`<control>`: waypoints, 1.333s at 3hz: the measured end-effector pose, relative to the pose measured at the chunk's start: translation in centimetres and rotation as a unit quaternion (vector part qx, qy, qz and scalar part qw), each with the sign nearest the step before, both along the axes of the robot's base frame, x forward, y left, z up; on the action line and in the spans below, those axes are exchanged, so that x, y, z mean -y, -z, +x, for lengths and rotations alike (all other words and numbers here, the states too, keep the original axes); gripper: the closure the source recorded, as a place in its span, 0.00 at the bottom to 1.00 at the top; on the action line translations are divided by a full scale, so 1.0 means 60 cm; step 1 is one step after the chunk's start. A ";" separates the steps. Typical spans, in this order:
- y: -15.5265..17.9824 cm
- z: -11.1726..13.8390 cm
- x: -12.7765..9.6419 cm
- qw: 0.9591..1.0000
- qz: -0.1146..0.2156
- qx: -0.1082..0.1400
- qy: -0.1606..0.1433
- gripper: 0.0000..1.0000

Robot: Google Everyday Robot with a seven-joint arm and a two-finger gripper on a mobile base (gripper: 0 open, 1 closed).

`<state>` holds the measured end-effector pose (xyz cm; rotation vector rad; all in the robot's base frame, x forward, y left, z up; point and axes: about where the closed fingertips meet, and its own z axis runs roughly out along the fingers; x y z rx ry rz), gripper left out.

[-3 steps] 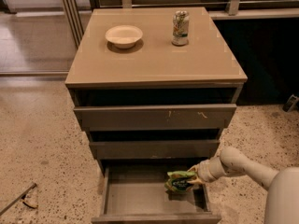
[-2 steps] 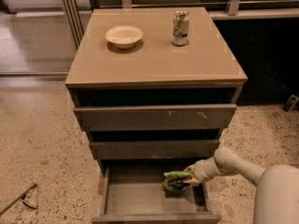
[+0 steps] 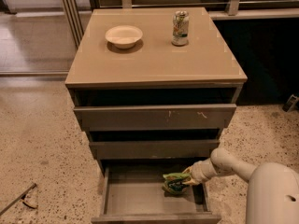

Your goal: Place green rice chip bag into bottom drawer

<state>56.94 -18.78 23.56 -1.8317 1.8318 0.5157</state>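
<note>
The bottom drawer (image 3: 135, 199) is pulled out under the cabinet, a shallow grey tray. The green rice chip bag (image 3: 174, 183) is inside it at the back right, crumpled, low over the drawer floor. My gripper (image 3: 187, 178) reaches in from the right on a cream arm and is at the bag's right side, holding it. Whether the bag rests on the drawer floor cannot be told.
On the cabinet top (image 3: 154, 59) stand a cream bowl (image 3: 124, 35) and a drink can (image 3: 180, 28). The scratched top drawer (image 3: 154, 117) and middle drawer (image 3: 154, 149) are slightly out above the bottom one. A dark tool (image 3: 18, 199) lies on the floor at left.
The arm has moved the bag a little further left and deeper into the bottom drawer. Bowl and can have not moved.
</note>
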 end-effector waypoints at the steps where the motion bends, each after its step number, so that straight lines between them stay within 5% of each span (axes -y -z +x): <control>1: 0.000 0.000 0.000 1.000 0.000 0.000 0.000 0.57; 3: 0.000 0.000 0.000 1.000 0.000 0.000 0.000 0.11; 4: 0.000 0.000 0.000 1.000 0.000 0.000 0.000 0.00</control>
